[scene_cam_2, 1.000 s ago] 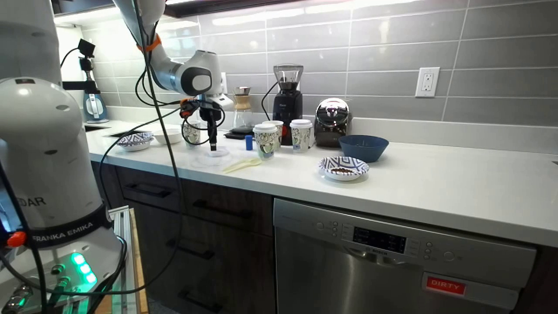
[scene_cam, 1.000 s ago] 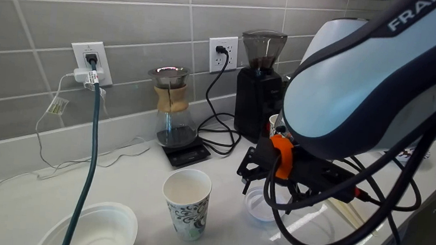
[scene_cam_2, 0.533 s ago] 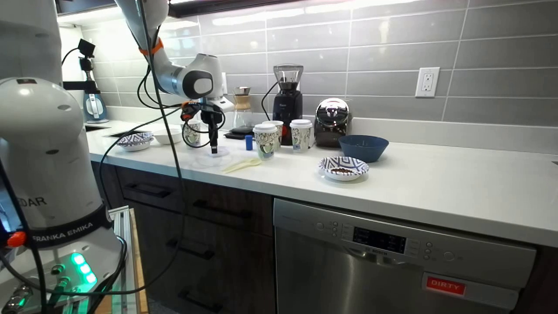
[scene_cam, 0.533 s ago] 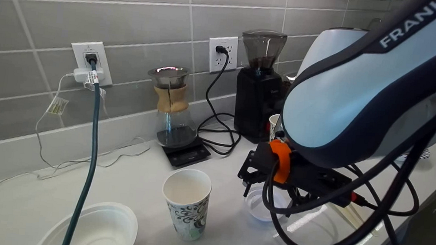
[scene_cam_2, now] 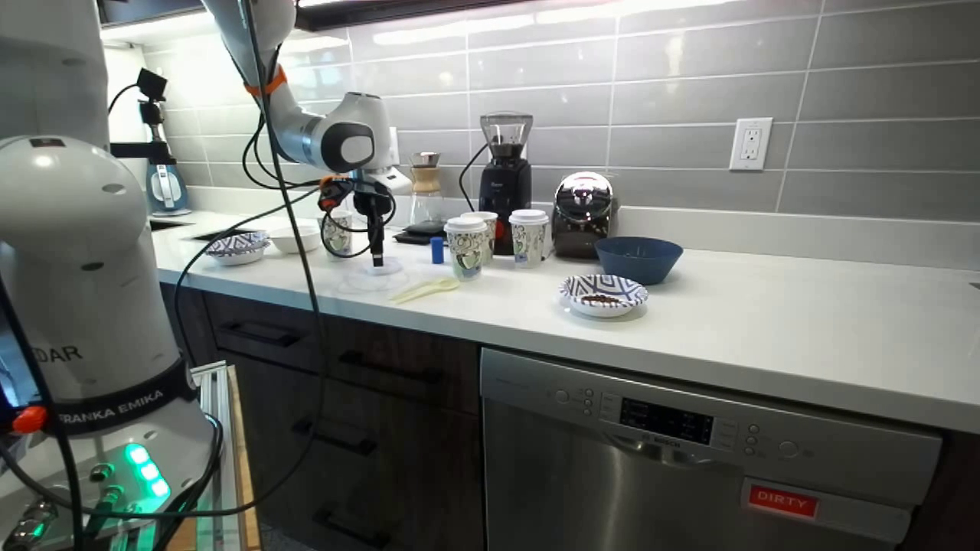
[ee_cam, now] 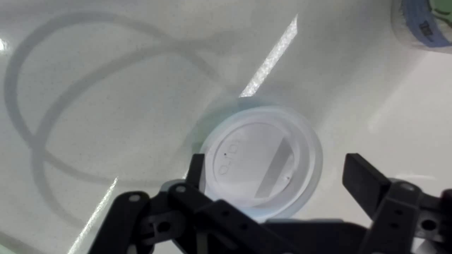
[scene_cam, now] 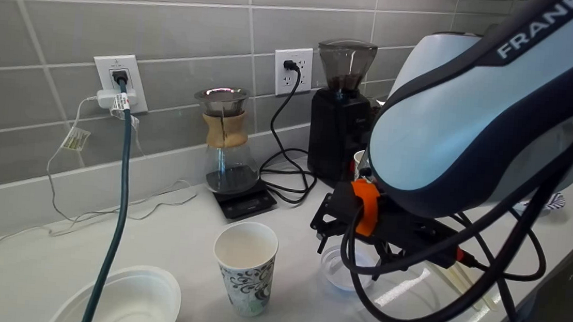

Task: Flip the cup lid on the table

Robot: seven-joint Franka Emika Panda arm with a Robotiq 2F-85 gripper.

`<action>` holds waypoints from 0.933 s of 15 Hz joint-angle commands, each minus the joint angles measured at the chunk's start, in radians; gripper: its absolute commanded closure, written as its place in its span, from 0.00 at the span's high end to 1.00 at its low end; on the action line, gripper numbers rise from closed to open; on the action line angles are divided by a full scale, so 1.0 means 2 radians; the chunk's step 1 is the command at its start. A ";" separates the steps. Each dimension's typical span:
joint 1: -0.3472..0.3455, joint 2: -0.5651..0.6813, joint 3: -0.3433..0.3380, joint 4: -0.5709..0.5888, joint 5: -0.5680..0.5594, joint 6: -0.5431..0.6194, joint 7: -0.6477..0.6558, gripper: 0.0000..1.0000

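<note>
The white cup lid [ee_cam: 252, 155] lies flat on the white table [ee_cam: 123, 106] in the wrist view. It shows a round centre with faint embossed marks inside a rim. I cannot tell which face is up. It also shows under the arm in both exterior views [scene_cam: 335, 271] [scene_cam_2: 393, 265]. My gripper [ee_cam: 275, 158] is open above it, fingers pointing down. The left finger overlaps the lid's edge in view; the right finger is apart from it, with bare table between. Contact cannot be told. The gripper also shows in both exterior views [scene_cam: 348, 264] [scene_cam_2: 377, 262], partly behind cables in one.
A paper cup [scene_cam: 250, 282] and a white bowl [scene_cam: 158, 295] stand near the lid. A glass coffee maker [scene_cam: 231, 169] and grinder [scene_cam: 338, 134] stand by the wall. Lidded cups [scene_cam_2: 465, 256], a blue cylinder [scene_cam_2: 437, 250] and pale yellow utensils [scene_cam_2: 426, 289] are close by.
My gripper came down slightly between a second and half a second ago, and has since risen a little. The lid shows no visible movement.
</note>
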 commanded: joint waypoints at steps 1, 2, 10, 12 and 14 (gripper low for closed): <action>0.011 0.011 -0.008 0.007 -0.003 0.015 0.019 1.00; 0.011 0.012 -0.009 0.008 -0.004 0.016 0.023 1.00; 0.012 0.025 -0.013 0.008 -0.004 0.022 0.030 1.00; 0.012 0.026 -0.016 0.008 -0.007 0.020 0.033 1.00; 0.012 0.026 -0.018 0.008 -0.009 0.020 0.036 1.00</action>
